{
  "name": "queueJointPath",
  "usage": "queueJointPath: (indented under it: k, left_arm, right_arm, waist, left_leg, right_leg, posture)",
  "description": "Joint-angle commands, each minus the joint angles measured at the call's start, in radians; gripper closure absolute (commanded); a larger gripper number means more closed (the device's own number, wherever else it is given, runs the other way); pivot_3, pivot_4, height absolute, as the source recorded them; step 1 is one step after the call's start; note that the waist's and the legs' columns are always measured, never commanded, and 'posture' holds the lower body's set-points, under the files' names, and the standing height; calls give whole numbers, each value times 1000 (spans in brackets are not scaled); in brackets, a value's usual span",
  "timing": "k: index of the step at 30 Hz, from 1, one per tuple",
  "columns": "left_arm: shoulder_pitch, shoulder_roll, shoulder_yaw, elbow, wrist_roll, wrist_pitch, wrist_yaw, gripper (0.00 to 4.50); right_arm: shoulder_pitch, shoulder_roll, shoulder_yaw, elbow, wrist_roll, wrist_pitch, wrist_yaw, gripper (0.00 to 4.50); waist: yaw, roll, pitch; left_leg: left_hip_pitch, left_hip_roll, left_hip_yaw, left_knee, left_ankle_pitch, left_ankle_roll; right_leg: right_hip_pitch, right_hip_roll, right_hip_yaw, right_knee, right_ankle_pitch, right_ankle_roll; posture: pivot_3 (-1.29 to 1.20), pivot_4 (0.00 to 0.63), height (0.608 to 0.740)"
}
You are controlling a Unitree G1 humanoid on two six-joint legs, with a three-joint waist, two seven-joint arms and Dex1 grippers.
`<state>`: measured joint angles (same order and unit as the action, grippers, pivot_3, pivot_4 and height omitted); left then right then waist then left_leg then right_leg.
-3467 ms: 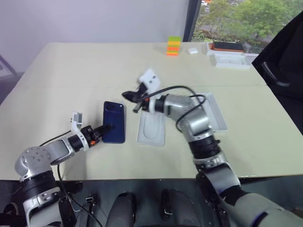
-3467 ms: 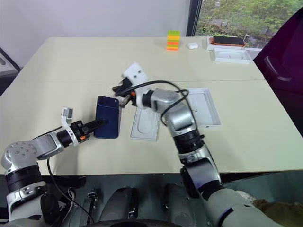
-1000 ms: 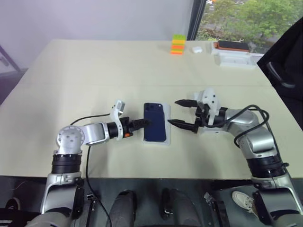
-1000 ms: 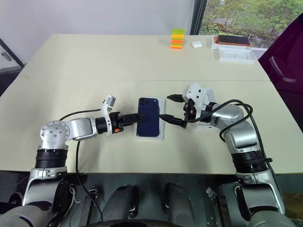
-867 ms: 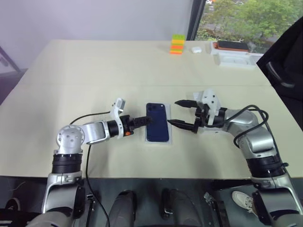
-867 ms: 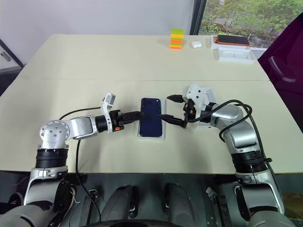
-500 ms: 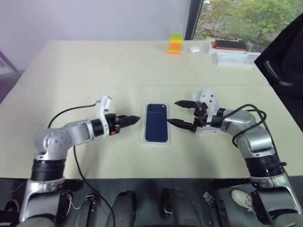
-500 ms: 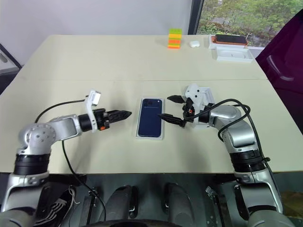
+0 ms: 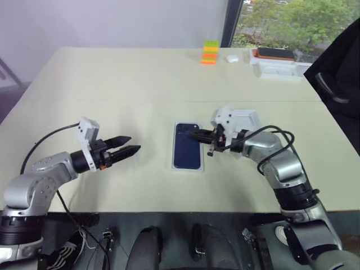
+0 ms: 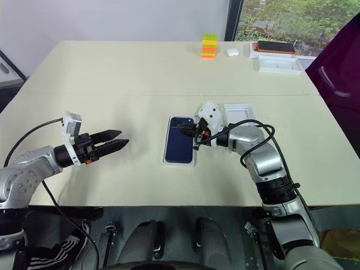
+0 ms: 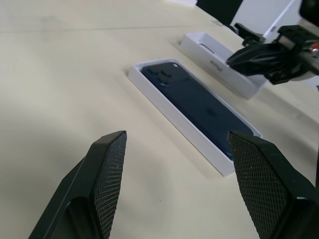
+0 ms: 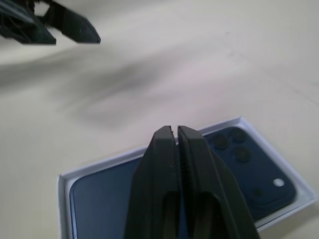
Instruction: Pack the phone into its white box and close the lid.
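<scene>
1. Across both head views: pale bench [image 9: 112,84] carries everything; window at far right corner.
2. Mid-bench: white box [image 9: 188,166], lid off, w/ phone [image 9: 188,147] lying flat inside, camera cluster at far end. Left wrist view shows box walls rising around the phone [image 11: 199,102]; head views show just a thin white rim.
3. R of the box, partly behind the right arm: lid [image 10: 239,112], plain white inside facing up. Left wrist view shows it as an open white tray beyond the box.
4. Right gripper [image 9: 198,134]: fingers closed together, holding nothing, tips over the phone's far R part. Right wrist view shows the two fingers [image 12: 164,149] pressed tight above the camera lenses; can't tell if they touch the glass.
5. Left gripper [image 9: 128,145]: well L of the box, fingers spread wide, empty, pointing toward the box. Left wrist view shows both pads [image 11: 112,164] apart w/ bare bench between.
6. Far R corner, head views: second white box [image 9: 279,70] w/ orange-edged device [image 9: 271,54] behind it, small white case [image 9: 231,58], stack of coloured blocks [image 9: 210,53].
</scene>
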<state>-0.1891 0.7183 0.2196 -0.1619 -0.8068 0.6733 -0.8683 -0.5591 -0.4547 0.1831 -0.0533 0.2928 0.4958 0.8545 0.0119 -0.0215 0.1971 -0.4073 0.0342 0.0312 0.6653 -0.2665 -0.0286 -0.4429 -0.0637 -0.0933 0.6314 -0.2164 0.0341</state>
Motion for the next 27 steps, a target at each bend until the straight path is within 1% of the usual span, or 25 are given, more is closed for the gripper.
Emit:
queueJointPath:
  k: [1, 4, 10, 14, 21, 27]
  left_arm:
    - [16, 0, 37, -49, 17, -55, -20, 1076]
    - [19, 1, 22, -46, 49, -80, -19, 1076]
    - [16, -9, 15, -46, 62, -91, -23, 1076]
    - [12, -1, 15, -34, 85, -104, -33, 1076]
    - [-15, -6, 18, -8, 117, -139, -53, 1076]
    - [-36, -21, 3, 16, 157, -208, -84, 1076]
  right_arm:
    - [-28, 3, 13, 7, -49, -30, -26, 4461]
    - [-21, -5, 57, 49, -114, -72, -30, 4461]
    - [-14, 1, 136, 125, -232, -127, -50, 4461]
    - [-20, -20, 137, 129, -269, -159, -36, 4461]
    - [-52, -46, 22, 48, -172, -82, 19, 4461]
    - [-70, -87, -67, -28, -80, 62, 36, 4461]
  waist:
    - [0, 0, 0]
    - [0, 0, 0]
    - [-1, 0, 0]
    - [-1, 0, 0]
    - [1, 0, 0]
    - [0, 0, 0]
  left_leg:
    - [0, 0, 0, 0, 0, 0]
    - [0, 0, 0, 0, 0, 0]
    - [0, 0, 0, 0, 0, 0]
    - [1, 0, 0, 0, 0, 0]
    - [1, 0, 0, 0, 0, 0]
    - [1, 1, 0, 0, 0, 0]
  right_leg:
    - [0, 0, 0, 0, 0, 0]
    - [0, 1, 0, 1, 0, 0]
    - [0, 1, 0, 1, 0, 0]
    - [0, 1, 0, 1, 0, 0]
    - [0, 1, 0, 1, 0, 0]
    - [0, 1, 0, 1, 0, 0]
  posture:
    - [0, 150, 740]
    - [0, 150, 740]
    - [0, 150, 740]
    - [0, 150, 740]
    - [0, 150, 740]
    - [0, 150, 740]
